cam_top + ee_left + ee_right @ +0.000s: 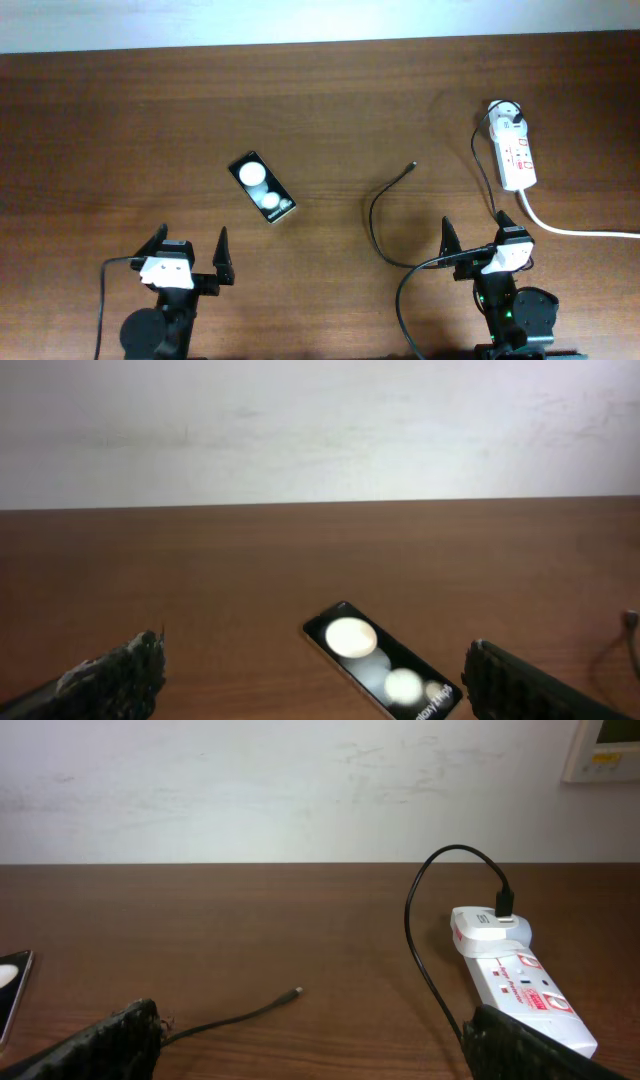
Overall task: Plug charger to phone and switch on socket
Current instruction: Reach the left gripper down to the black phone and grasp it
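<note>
The thin black charger cable (371, 210) is lying curled between the glossy black phone (262, 187) and the white power strip (516, 150), its tip well apart from both. The left gripper (191, 236) and right gripper (475, 226) are hovering spread, empty. Pinching far behind the tip is risking a drooping, misaligned connector.

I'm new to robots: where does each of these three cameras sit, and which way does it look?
Overhead: fixed above the table, looking straight down; shows the left hand, right hand, phone, charger and socket.
Left wrist: low on the left arm, facing forward toward the wall; its fingers frame the phone.
Right wrist: low on the right arm, facing likewise; its fingers flank the charger's tip, socket at right.
Shared: both wrist views show the phone, the right one only its edge at the left border.
</note>
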You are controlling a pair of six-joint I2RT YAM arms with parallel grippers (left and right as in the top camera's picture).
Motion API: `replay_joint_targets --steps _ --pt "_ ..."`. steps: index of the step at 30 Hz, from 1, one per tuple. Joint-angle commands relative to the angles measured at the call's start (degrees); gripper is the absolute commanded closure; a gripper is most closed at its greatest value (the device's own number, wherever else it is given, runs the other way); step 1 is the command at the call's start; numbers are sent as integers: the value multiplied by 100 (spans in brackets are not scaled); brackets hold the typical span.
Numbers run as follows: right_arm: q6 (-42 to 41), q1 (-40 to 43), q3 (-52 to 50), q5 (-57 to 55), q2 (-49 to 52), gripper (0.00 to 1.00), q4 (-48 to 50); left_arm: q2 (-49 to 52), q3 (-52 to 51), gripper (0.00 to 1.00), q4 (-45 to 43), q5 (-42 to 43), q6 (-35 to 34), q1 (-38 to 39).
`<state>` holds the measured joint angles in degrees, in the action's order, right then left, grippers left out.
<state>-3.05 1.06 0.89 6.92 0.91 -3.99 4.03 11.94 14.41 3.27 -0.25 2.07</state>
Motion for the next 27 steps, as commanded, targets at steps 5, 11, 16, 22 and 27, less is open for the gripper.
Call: replay_joint_targets --steps 5,11,16,22,27 --pt "-17 -31 -57 -48 -55 1 13 2870 2927 1 1307 319 -341 -37" --pt "-17 -31 -55 -48 -55 1 13 7053 7053 1 4411 1580 -339 -35" --pt "-17 -31 -55 -48 -55 1 13 8415 7132 1 4588 2400 -931 96" --pt "-17 -31 -55 -48 -55 1 13 8911 7136 1 4500 -748 -4419 1355" --pt "-17 -31 -57 -48 -55 1 13 10100 7136 1 4105 -675 -5051 1355"
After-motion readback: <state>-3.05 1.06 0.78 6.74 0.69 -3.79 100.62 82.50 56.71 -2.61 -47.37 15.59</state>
